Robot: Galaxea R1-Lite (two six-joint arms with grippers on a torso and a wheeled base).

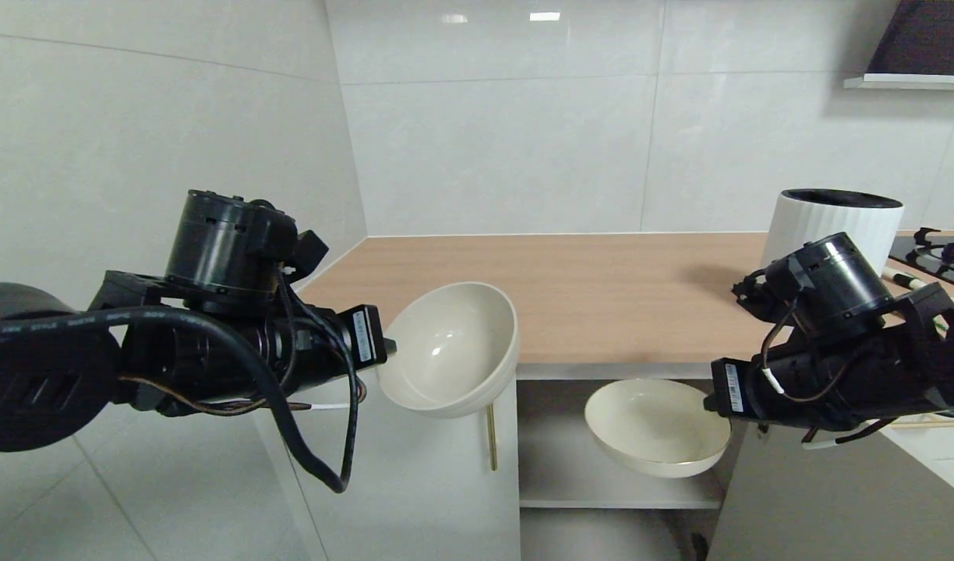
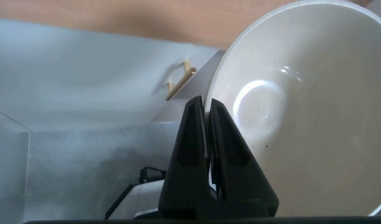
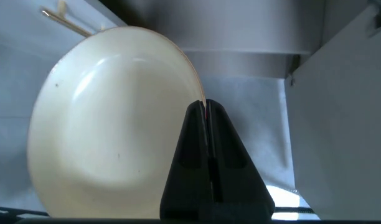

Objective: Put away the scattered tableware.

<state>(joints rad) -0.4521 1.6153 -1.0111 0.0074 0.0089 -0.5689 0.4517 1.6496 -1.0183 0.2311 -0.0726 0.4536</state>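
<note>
My left gripper (image 1: 389, 345) is shut on the rim of a deep cream bowl (image 1: 450, 347), held tilted in the air in front of the counter edge; in the left wrist view the fingers (image 2: 208, 124) pinch the bowl (image 2: 302, 112) at its rim. My right gripper (image 1: 712, 403) is shut on the rim of a cream bowl (image 1: 655, 425), held in front of the open cabinet below the counter. In the right wrist view the bowl (image 3: 109, 124) hangs from the shut fingers (image 3: 206, 121).
A wooden counter (image 1: 586, 288) runs across the back. A white ribbed canister (image 1: 834, 226) stands at its right, beside a gas hob (image 1: 941, 257). Below is an open cabinet shelf (image 1: 594, 475); a closed door with a gold handle (image 1: 492, 436) stands left of it.
</note>
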